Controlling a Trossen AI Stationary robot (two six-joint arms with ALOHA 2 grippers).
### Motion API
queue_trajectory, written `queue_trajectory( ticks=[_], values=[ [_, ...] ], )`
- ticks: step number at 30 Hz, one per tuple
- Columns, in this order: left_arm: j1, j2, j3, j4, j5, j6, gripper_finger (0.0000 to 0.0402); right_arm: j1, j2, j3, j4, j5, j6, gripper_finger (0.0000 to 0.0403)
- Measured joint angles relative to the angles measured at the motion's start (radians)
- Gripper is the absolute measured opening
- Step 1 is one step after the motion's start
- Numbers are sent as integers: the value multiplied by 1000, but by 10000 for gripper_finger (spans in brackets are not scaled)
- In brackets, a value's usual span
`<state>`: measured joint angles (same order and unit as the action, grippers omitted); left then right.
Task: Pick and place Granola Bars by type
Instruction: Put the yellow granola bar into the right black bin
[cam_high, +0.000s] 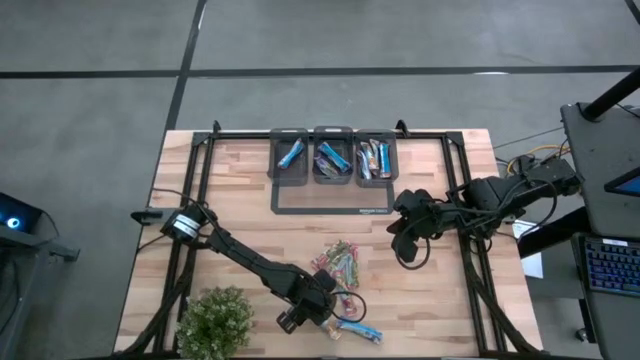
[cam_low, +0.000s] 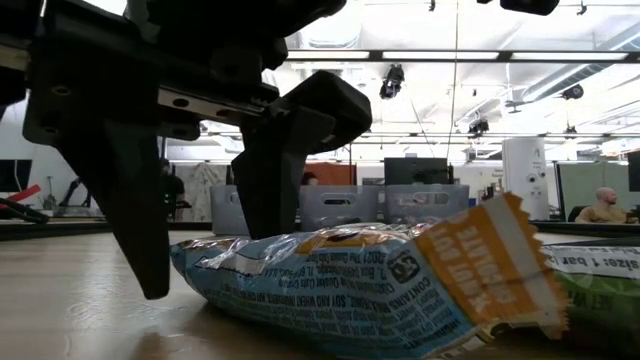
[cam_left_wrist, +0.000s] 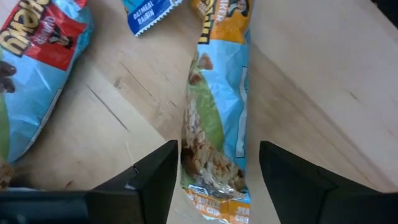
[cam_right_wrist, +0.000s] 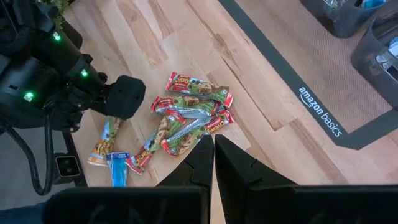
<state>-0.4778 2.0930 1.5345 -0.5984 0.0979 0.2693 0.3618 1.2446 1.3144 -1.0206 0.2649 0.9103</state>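
- Progress: the three bins (cam_high: 333, 158) at the far edge of the table (cam_high: 240, 205) each hold one or more bars already, so sorting is partly done. Whether each bin is one type I can't tell.
- Left to do: a loose pile of bars (cam_high: 338, 264) mid-table, well short of the bins, mostly red/green wrappers. Nearer the front edge than the pile: one blue bar (cam_right_wrist: 117, 168) and the blue/orange bar (cam_left_wrist: 216, 118) I'm on now.
- My left gripper (cam_high: 313, 308) is just beside the pile on its front-edge side, down at table level, fingers spread and straddling the blue/orange bar. One finger (cam_left_wrist: 152, 180) on each long side, not pinching yet; the low view shows fingertips at the table surface.
- My left arm reaches diagonally across the table, past the plant (cam_high: 214, 322), toward the pile.
- My right gripper (cam_high: 408, 240) waits beside the pile on the right, raised, fingers pressed together, holding nothing.
- Judgement: next is close on this bar, lift, carry to the matching bin.
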Motion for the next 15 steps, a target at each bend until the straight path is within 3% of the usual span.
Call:
queue_trajectory(
  ticks=[15],
  values=[
    [3, 0, -1, 0, 4, -8, 191, 0, 0, 0, 0, 0, 7, 9]
  ],
)
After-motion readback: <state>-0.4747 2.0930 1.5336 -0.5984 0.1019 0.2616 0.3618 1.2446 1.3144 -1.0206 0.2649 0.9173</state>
